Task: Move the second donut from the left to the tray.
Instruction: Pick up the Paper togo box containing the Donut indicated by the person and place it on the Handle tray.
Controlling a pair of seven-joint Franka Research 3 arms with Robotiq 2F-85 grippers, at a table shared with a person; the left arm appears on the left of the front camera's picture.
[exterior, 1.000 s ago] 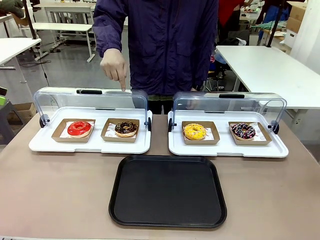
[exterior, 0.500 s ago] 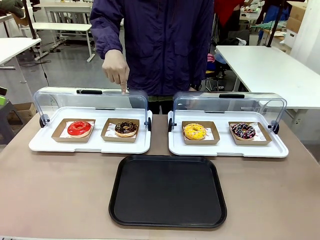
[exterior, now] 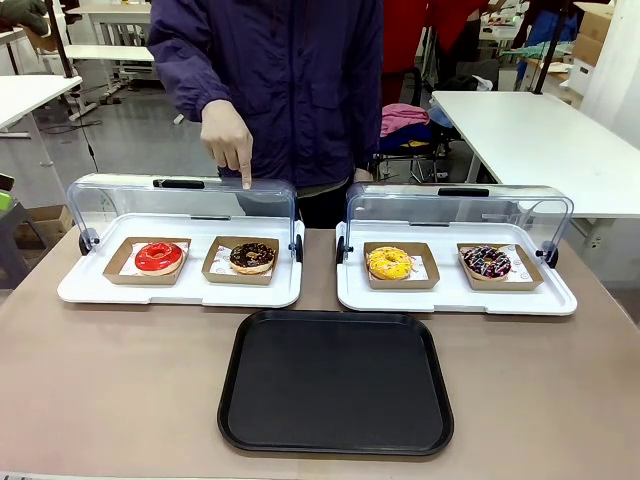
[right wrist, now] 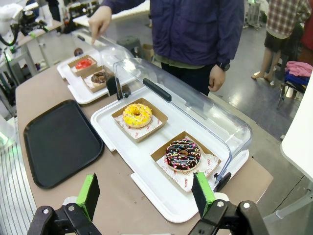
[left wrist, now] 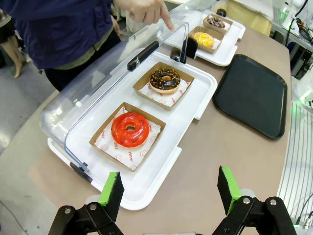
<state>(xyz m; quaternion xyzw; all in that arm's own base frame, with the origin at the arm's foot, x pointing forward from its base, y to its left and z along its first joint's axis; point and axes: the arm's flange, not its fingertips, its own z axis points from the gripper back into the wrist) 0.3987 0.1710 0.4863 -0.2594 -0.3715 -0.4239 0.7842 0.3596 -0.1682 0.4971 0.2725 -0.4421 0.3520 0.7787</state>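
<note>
The chocolate donut with pale sprinkles (exterior: pixel 252 256) (left wrist: pixel 165 80) (right wrist: pixel 100 77) lies in its brown holder, second from the left, on the left white display tray (exterior: pixel 100 290). The black tray (exterior: pixel 335 380) (left wrist: pixel 254 93) (right wrist: pixel 58 142) lies flat at the front middle of the table, with nothing on it. A person's hand (exterior: pixel 228 135) points a finger down at the raised clear lid just behind that donut. My left gripper (left wrist: pixel 168 191) is open, held high, out of the front view. My right gripper (right wrist: pixel 145 193) is open, held high, out of the front view.
A red-glazed donut (exterior: pixel 159 257) sits left of the chocolate one. The right display tray (exterior: pixel 455 295) carries a yellow donut (exterior: pixel 389 263) and a dark donut with multicoloured sprinkles (exterior: pixel 486 262). Both clear lids (exterior: pixel 180 200) stand raised at the back. The person stands at the far edge.
The person has stepped toward the picture's left; the pointing hand stays over the left lid. Donuts and the black tray have not moved.
</note>
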